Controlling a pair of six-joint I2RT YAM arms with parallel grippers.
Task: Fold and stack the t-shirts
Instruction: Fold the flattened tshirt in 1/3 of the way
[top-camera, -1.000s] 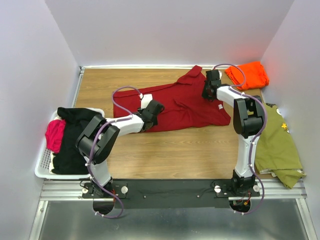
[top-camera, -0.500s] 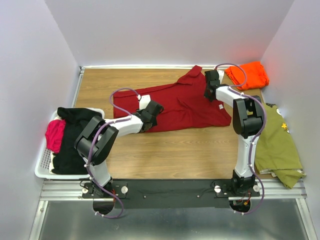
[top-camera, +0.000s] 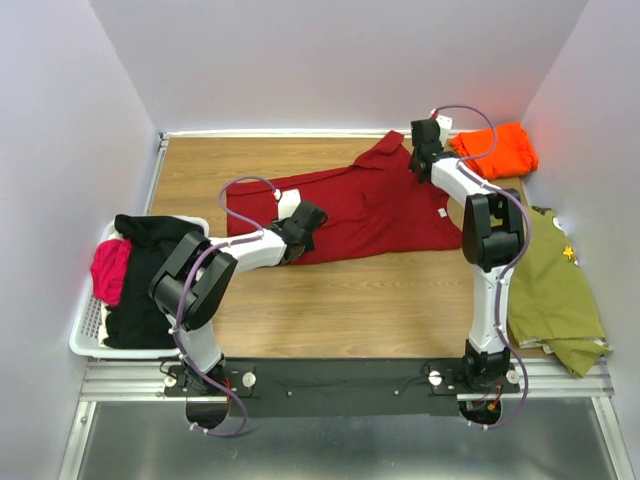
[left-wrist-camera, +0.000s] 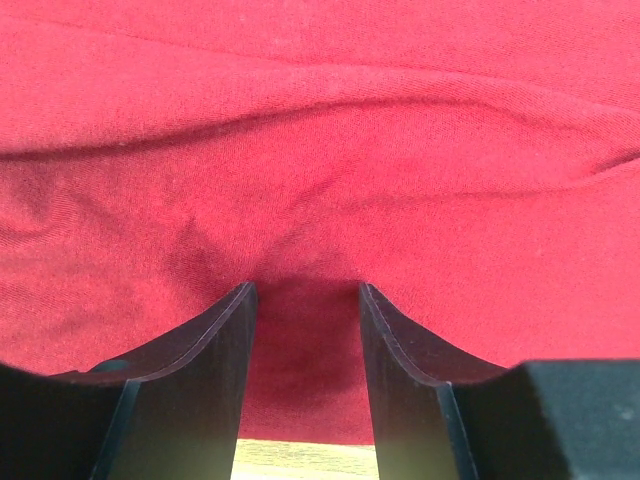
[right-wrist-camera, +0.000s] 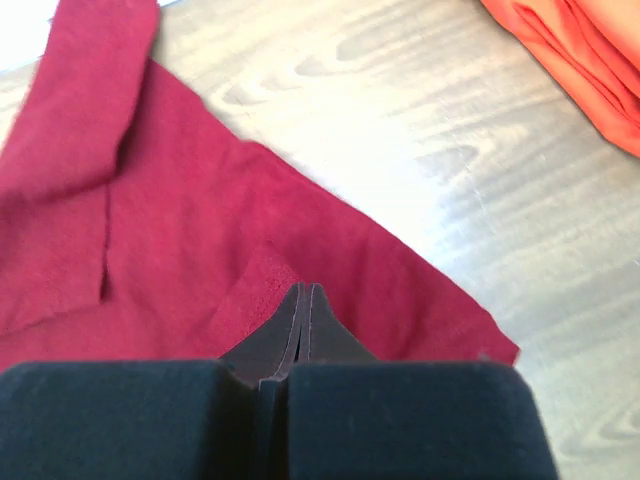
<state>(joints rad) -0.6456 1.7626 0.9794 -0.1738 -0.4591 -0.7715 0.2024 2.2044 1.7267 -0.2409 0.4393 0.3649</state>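
Observation:
The dark red t-shirt (top-camera: 360, 215) lies spread across the middle of the table, one sleeve pointing to the back and a white label (top-camera: 440, 212) near its right end. My left gripper (top-camera: 303, 224) presses down on its near left part. In the left wrist view (left-wrist-camera: 305, 290) the jaws stand a little apart with red cloth (left-wrist-camera: 320, 130) lying nearly flat beneath and between them. My right gripper (top-camera: 418, 158) is shut, its tips (right-wrist-camera: 303, 290) over the shirt's right edge (right-wrist-camera: 180, 220) with no cloth showing between them. The bright orange t-shirt (top-camera: 495, 148) lies folded at the back right and shows in the right wrist view (right-wrist-camera: 580, 60).
An olive shirt (top-camera: 555, 290) hangs over the table's right edge. A white basket (top-camera: 85, 330) at the left holds black and pink clothes. White walls close in the back and both sides. Bare wood (top-camera: 350, 300) shows in front of the red shirt.
My right gripper has moved towards the back of the table, along the red shirt's right edge and nearer the orange shirt. My left gripper has stayed in place.

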